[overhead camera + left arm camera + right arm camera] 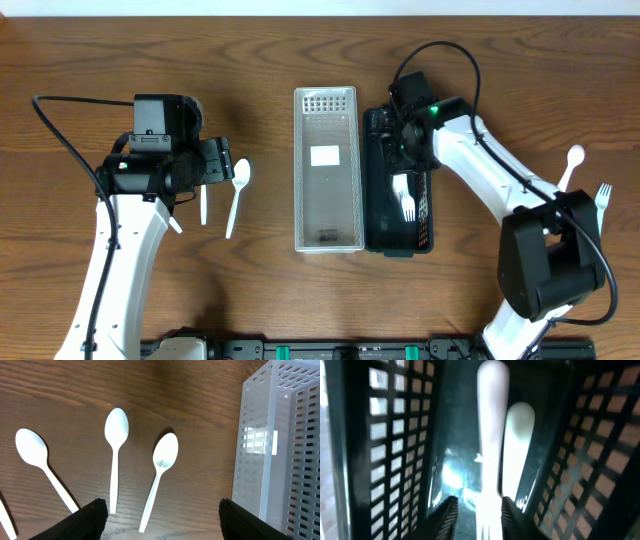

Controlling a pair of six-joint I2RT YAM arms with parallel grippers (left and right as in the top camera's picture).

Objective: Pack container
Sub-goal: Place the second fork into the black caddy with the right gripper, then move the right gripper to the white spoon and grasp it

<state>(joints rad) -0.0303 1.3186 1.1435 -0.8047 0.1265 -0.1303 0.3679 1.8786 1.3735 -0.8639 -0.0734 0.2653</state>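
- The clear basket (326, 170) has a white sticker (325, 155) on its floor. I cannot read any words on it.
- A small dark mark (327, 237) sits near the basket's lower end. It is too small to read.
- The clear basket is long and made of see-through plastic. Its walls are full of little square holes.
- The black basket (398, 190) lies right beside it, on its right. It has the same long shape and the same grid of holes. Its floor is shiny.
- The table (300, 60) is brown wood with wavy lines.
- The right end effector (479, 510) is down inside the black basket. It has a white handle (490, 435) between its two fingers (447, 515).
- The handle is smooth with a round tip. It looks blurry in the right wrist view.
- A second white handle (519, 445) lies just beside it.
- From above, a white fork (407, 205) shows in the black basket.
- The left end effector (162, 507) is spread wide and holds nothing. Its black fingers (90, 522) hang over the table.
- Three white plastic spoons lie on the table to the left of the clear basket: a left spoon (35, 455), a middle spoon (115, 440) and a right spoon (162, 465). They are smooth, with oval bowls and thin handles.
- Far to the right, a lone spoon (570, 165) and a lone fork (602, 195) lie on the table.
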